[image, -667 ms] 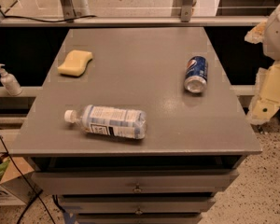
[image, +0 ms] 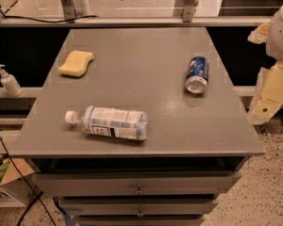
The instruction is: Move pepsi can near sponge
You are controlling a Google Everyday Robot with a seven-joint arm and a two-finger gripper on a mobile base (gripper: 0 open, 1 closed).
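Nothing has visibly moved since the earlier frame: the end effector [image: 272, 91] hangs off the right edge of the bench [image: 146, 46] as before, and it is released, not clenched. To its left, on the bench's right side, the pepsi can [image: 197, 74] lies on its side, its long axis running front to back and a silver end toward the camera. The sponge [image: 76, 63] sits well apart at the far left, and the clear plastic bottle [image: 111, 122] lies nearer the front.

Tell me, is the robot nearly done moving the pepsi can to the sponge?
Not started. The pepsi can lies sideways on the table, far right of the sponge. The end effector is beyond the right edge, touching neither. Grabbing and carrying remain.
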